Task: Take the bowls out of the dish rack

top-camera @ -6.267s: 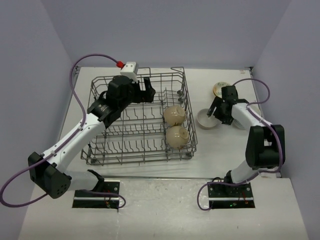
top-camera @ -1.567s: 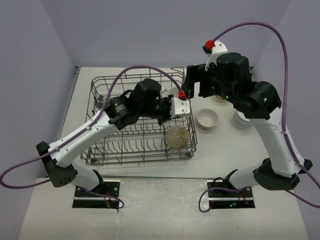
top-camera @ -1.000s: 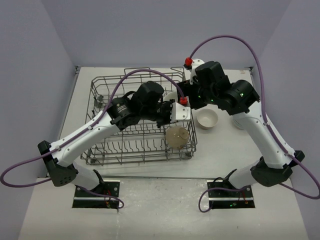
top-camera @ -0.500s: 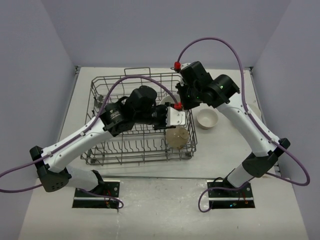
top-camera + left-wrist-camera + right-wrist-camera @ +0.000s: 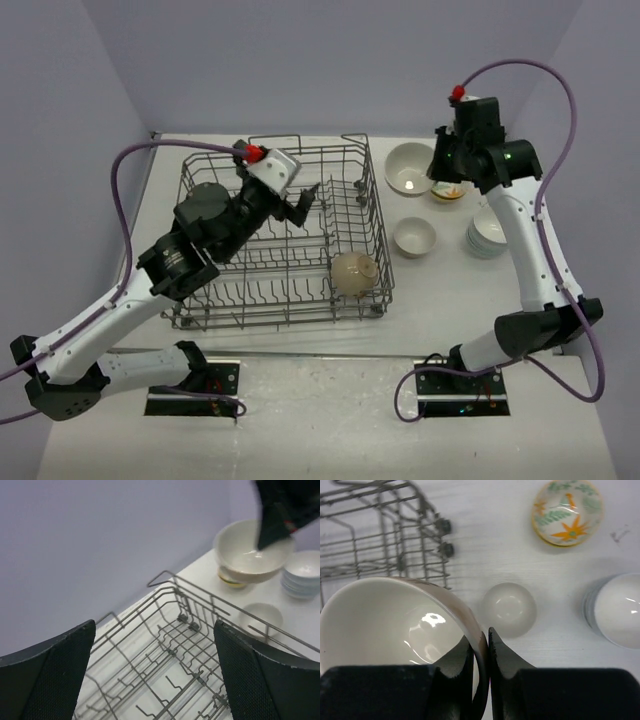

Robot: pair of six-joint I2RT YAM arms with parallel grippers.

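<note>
left gripper (image 5: 154, 630): jaws spread wide, nothing between them, touching nothing; hangs above the far part of the rack (image 5: 280, 240)
right gripper (image 5: 480, 647): closed tight on the rim of a beige bowl (image 5: 395, 625), one finger (image 5: 456, 661) inside, one outside
held bowl: white inside facing up, outside the rack, off its far right corner, just beside the painted yellow bowl (image 5: 450, 190)
bowl in rack (image 5: 353, 274): beige, tipped on its side at the near right corner, well apart from both grippers
small bowl (image 5: 415, 237): upright on the table (image 5: 440, 300), just right of the rack
stack of white bowls (image 5: 487, 232): on the table, right of the small bowl
left gripper to held bowl: well apart, bowl off to its right
</note>
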